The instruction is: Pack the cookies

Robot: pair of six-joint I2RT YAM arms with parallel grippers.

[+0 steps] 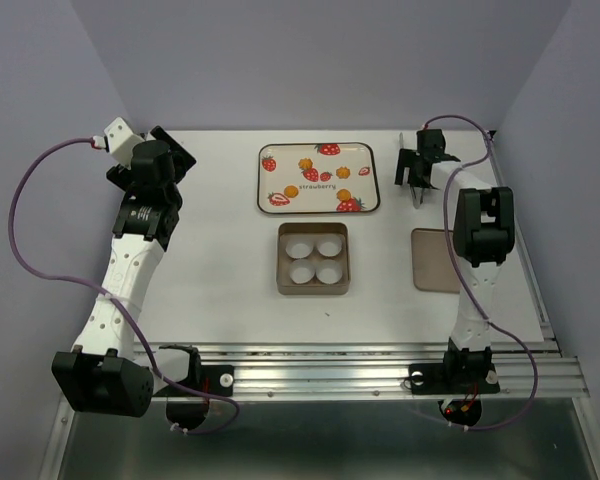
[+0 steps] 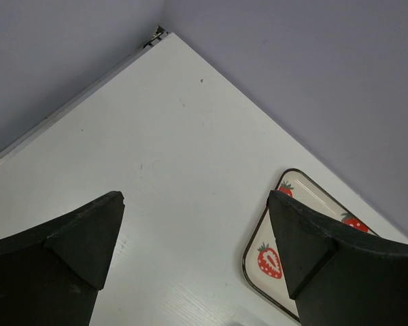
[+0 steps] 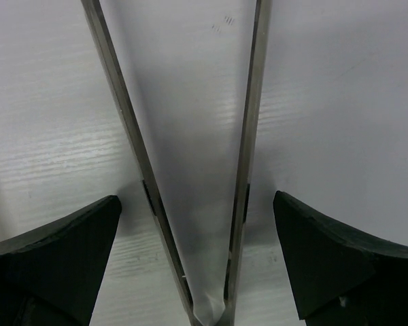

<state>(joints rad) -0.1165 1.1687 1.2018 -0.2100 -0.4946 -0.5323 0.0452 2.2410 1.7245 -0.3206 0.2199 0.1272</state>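
The right claw (image 3: 195, 200) is hanging wide open, gripping nothing, its two fingers straddling a pair of metal tongs (image 3: 249, 136) lying flat on the counter. The tongs' arms are running between the fingers without touching either, meeting in a point close under the wrist. The left claw (image 2: 195, 197) is also spread and empty, hovering over bare counter, well apart from everything, a tray corner only showing far behind its right finger.

Moving outward, the cookies (image 1: 306, 161) are sitting on the strawberry tray (image 1: 280, 178), between the two claws and nearer the right one. Nearer the arm bases, a square box (image 1: 284, 260) is holding four white paper cups (image 1: 300, 248), a brownish lid (image 1: 436, 260) lying under the right arm.

Those cookies are looking light and likely brittle, so I'm expecting a soft pinch across the rim, tongs doing it. The tongs seem thin, springy and slick; squeezing both arms partway along looks safest.
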